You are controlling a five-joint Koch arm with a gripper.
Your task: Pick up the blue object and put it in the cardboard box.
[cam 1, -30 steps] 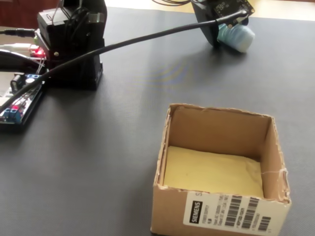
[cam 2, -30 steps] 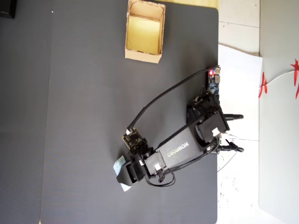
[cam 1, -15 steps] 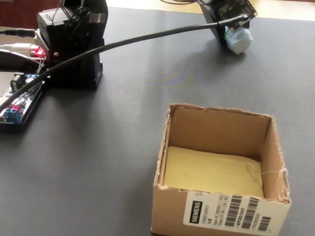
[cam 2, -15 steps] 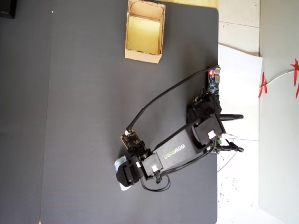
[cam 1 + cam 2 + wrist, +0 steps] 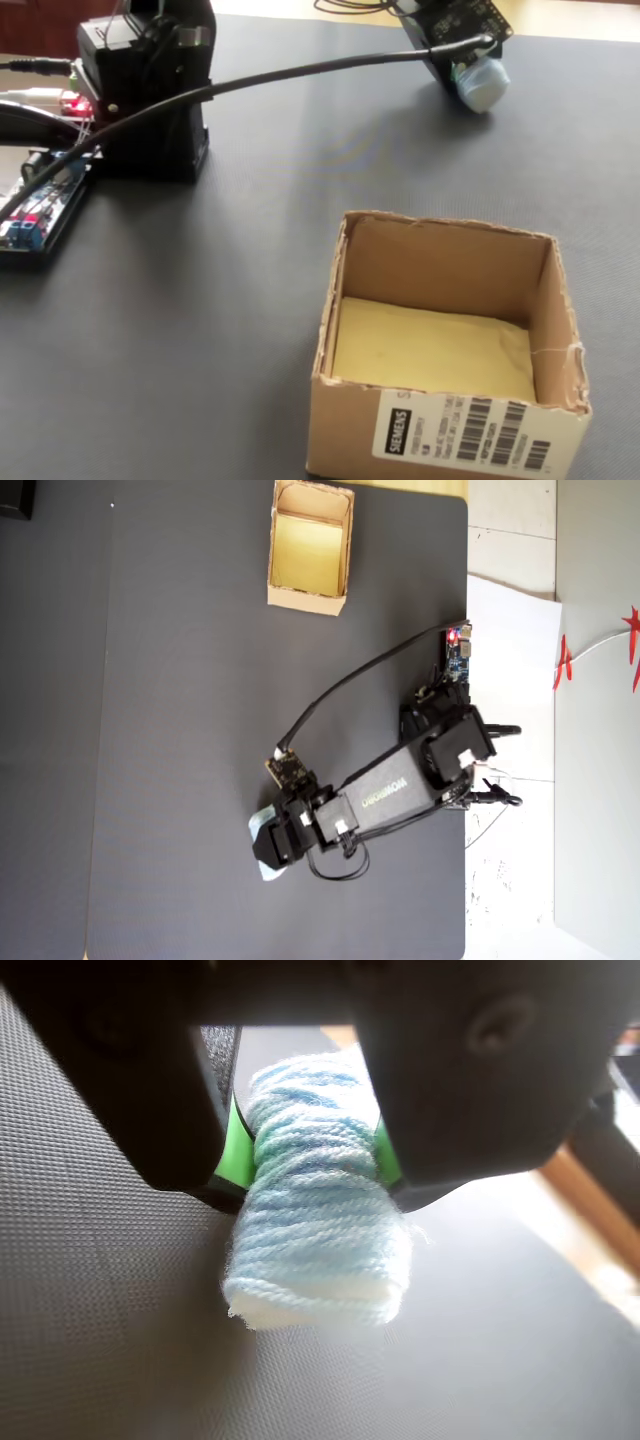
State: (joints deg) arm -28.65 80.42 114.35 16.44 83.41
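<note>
The black claw (image 5: 310,1175) is clenched on the small pale blue oblong bundle of wound yarn (image 5: 315,1220). In the wrist view its two dark jaws press the bundle from either side, with bright green pads (image 5: 232,1155) showing where they meet the yarn. The bundle's lower end sticks out past the jaws, with the dark woven mat (image 5: 90,1290) that covers the table behind it; whether it is clear of the mat or touching it cannot be told.

In the fixed view the blue yarn bundle (image 5: 480,82) shows at the far end of the mat, well away from the open tan cardboard box (image 5: 450,440), which stands in the near foreground. The box has a yellowish floor and a white barcode label (image 5: 465,432) on its near wall. The claw (image 5: 462,72) sits just beside a small circuit board (image 5: 455,15) on the arm's end, and a black cable (image 5: 260,78) runs from there back to the arm's black base (image 5: 150,95), which stands to the left of the box and further back.

In the overhead view the box (image 5: 305,598) is at the top of the mat and the claw (image 5: 268,832), with a sliver of the blue bundle (image 5: 262,818) beside it, is far below it, at the lower left end of the black arm (image 5: 385,795).
</note>
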